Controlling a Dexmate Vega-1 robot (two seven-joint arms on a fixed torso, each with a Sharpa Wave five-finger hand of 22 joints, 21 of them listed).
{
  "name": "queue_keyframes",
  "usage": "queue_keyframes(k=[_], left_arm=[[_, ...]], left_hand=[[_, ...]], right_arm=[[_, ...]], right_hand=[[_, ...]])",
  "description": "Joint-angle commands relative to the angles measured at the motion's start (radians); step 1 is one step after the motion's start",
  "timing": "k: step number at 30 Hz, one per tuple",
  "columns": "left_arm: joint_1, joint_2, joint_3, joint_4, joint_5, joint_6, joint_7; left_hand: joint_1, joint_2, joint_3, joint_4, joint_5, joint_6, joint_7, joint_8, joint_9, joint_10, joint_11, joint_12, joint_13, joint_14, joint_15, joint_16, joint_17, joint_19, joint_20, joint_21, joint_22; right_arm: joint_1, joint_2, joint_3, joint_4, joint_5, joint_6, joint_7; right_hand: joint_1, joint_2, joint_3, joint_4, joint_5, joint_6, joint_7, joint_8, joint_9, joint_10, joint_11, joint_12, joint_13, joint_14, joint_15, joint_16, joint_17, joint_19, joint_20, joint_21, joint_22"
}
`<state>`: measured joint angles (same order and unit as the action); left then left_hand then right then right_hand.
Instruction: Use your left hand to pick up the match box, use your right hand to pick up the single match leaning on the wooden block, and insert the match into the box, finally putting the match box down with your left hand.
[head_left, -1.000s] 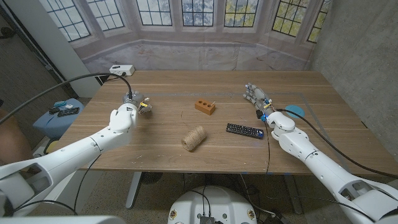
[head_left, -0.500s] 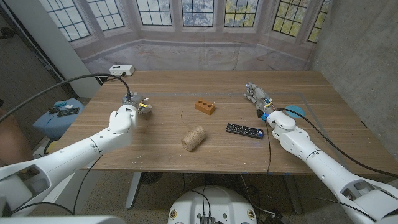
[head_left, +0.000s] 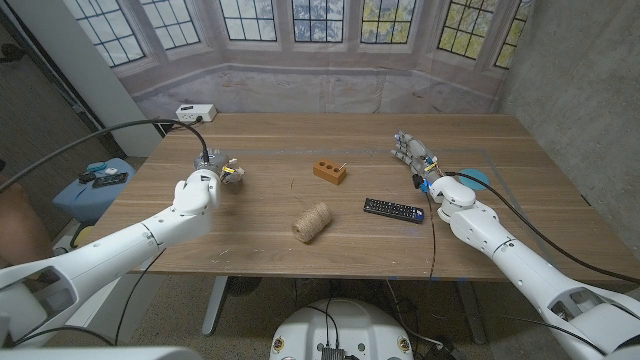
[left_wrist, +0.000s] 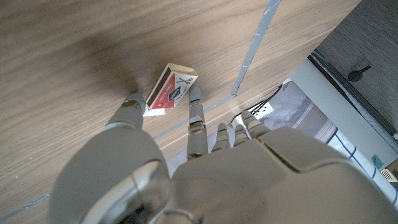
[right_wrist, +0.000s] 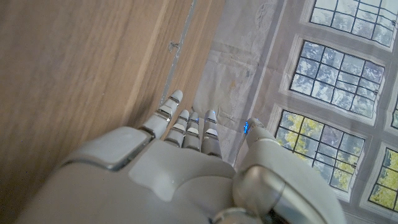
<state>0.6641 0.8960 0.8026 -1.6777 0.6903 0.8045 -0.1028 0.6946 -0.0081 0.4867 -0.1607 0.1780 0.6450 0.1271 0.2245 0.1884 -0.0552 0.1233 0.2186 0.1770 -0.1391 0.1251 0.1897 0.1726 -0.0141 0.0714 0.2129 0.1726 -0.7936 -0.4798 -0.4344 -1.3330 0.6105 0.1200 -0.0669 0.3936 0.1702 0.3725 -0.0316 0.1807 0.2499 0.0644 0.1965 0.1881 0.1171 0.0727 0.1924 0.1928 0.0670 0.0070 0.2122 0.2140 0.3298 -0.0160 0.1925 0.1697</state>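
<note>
Currently left hand (left_wrist: 155, 168) has a finger and thumb either side of the match box (left_wrist: 171, 90), which lies on the table (head_left: 270, 195); pinch not confirmed, can't tell if it's gripped. Risk: fingertips slip off the thin box, skid it toward the left edge nearby. Right hand (head_left: 415, 160) is open, empty, well apart from the wooden block (head_left: 329, 171) and match (head_left: 341, 165). Remote (head_left: 393, 210) and twine (head_left: 311, 222) sit near the reach path; room is open mid-table.

Your left hand (head_left: 207, 176) reaches forward on a long extended arm, fingers (left_wrist: 195, 118) spread and pointing forward — nothing gripped. Your right hand (head_left: 418, 160) waits open, fingers (right_wrist: 171, 106) extended together — arm bent inward.
</note>
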Motion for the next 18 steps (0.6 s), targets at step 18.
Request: queue_keyframes(k=[18], left_arm=[[-0.007,0.013,-0.004,0.027,-0.073,-0.079,0.004]], left_hand=[[0.026,-0.011,-0.001,-0.005,0.005,-0.023,0.004,-0.02,0.006,-0.009,0.007,-0.017,0.0,-0.006,0.0,-0.01,0.0,-0.003,0.007,-0.015,0.001]], right_arm=[[-0.041,-0.017,0.006,-0.09,-0.011,-0.037,-0.075]], right_hand=[[0.001,0.001,0.002,-0.007,-0.002,0.001,0.005,-0.001,0.004,-0.001,0.007,0.006,0.004,-0.003,0.004,0.009,0.004,0.003,0.009,0.005,0.003]])
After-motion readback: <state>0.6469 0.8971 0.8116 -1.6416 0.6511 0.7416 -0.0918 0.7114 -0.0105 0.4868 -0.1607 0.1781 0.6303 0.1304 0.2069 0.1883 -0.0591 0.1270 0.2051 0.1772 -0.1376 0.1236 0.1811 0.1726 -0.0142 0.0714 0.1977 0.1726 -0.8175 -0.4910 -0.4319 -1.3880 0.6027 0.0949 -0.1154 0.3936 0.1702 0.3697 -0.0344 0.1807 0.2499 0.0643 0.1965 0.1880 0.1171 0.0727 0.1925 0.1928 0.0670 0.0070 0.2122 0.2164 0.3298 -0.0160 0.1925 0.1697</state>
